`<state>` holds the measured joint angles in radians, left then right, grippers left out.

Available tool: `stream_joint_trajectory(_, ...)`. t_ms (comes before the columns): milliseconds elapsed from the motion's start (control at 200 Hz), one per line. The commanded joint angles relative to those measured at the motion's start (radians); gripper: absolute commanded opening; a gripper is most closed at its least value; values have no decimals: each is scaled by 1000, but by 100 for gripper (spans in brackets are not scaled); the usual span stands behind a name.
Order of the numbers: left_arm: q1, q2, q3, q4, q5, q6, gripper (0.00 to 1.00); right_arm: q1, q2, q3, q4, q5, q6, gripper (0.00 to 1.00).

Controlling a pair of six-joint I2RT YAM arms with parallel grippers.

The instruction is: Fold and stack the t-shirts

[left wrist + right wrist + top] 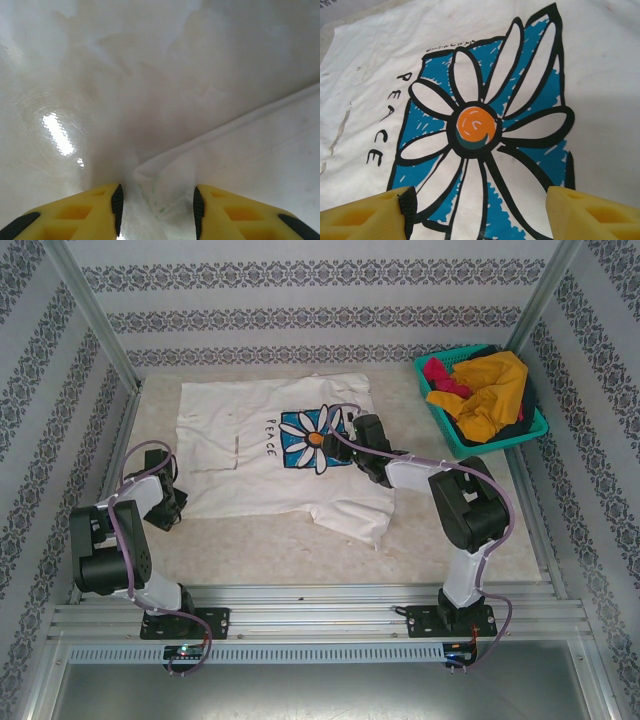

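**A:** Where's your cream-white t-shirt (pixel 250 440) lying?

**B:** Spread flat and print up on the mottled beige bench (pixel 300 560), left of centre in the overhead view. Its long axis runs left to right across the frame, with the straight hem at the left and the sleeves and collar end toward the right. The PEACE lettering reads sideways, and the blue-square daisy print (pixel 477 130) sits to its right.

**A:** And your left pincer (pixel 156 202)?

**B:** Down at the hem's lower-left corner. It has yellow fingers with black pads, standing part-way open astride a soft rolled cloth edge. The fabric lies loose between them, nothing clamped.

**A:** Right side?

**B:** Your right pincer (pixel 480 215) hangs over the daisy, spread wide, holding nothing. Under it you've got bold black outlines, an orange centre and thin cotton with faint creases.

**A:** Anything else?

**B:** Upper right, a teal mesh basket (pixel 500 443) has a crumpled mustard-yellow shirt (pixel 495 390) and a magenta one (pixel 440 375) heaped inside.
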<state>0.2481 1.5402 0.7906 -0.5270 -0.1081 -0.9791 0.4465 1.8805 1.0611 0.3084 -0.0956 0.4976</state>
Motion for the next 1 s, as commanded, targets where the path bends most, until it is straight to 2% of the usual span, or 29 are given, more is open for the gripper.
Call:
stream_joint_trajectory(0, 20, 17, 10, 4, -17, -17, 38, -14, -18, -28, 22, -12, -1, 69)
stream_joint_trajectory(210, 23, 35, 14, 12, 2, -8, 16, -14, -85, -84, 24, 5, 7, 69)
stream_joint_trajectory(375, 23, 0, 2, 15, 11, 9, 2, -15, -229, -199, -22, 93, 23, 68)
stream_joint_trajectory(555, 23, -58, -30, 44, 30, 20, 0, 2, -464, -361, -236, 227, 117, 65)
stream_joint_trajectory(724, 23, -95, -47, 64, 34, 29, 0, 20, -647, -467, -504, 237, 289, 61)
stream_joint_trajectory(844, 22, -95, -50, 79, 39, 46, 0, 26, -738, -545, -544, 199, 394, 57)
stream_joint_trajectory(994, 22, -88, -56, 100, 53, 64, 0, 42, -771, -598, -544, 122, 513, 51)
